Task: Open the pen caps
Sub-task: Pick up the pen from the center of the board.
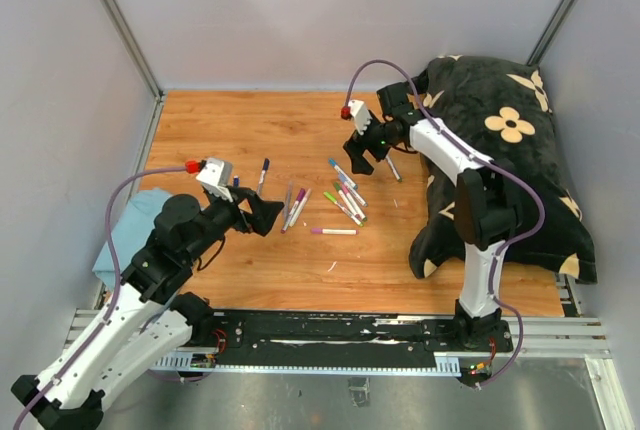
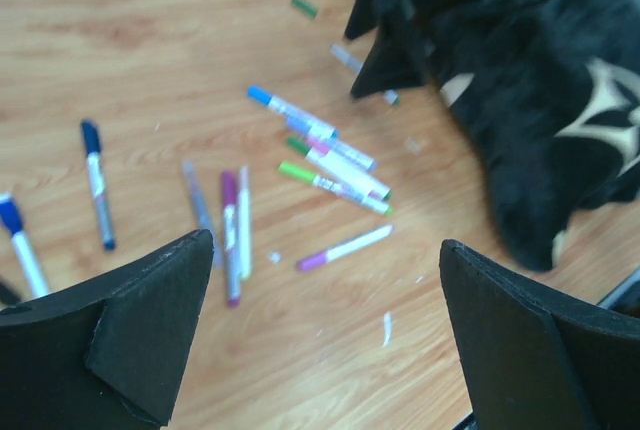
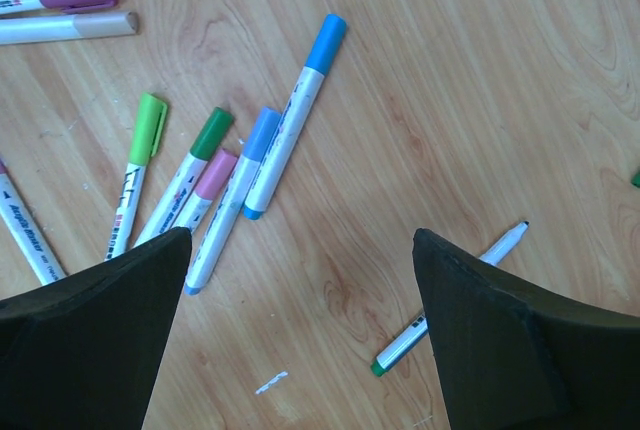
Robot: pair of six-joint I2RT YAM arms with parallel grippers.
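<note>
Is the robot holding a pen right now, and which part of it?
Nothing is held. The left gripper and the right gripper are both open and empty; the pens lie loose.

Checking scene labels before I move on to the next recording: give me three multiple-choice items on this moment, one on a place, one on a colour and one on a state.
1. Where does the black flowered cushion lie?
A. left of the scattered pens
B. right of the scattered pens
C. between the arm bases

2. What colour is the cloth at the far left of the top view?
A. red
B. yellow
C. light blue

3. In the right wrist view, what state is the white pen with the green end in?
A. capped
B. tip bare, lying on the wood
C. gripped in the fingers

Key:
1 B, the cushion fills the right side of the top view, past the pens.
2 C, the cloth is pale blue against the wood.
3 B, its dark tip is exposed and nothing holds it.
</note>
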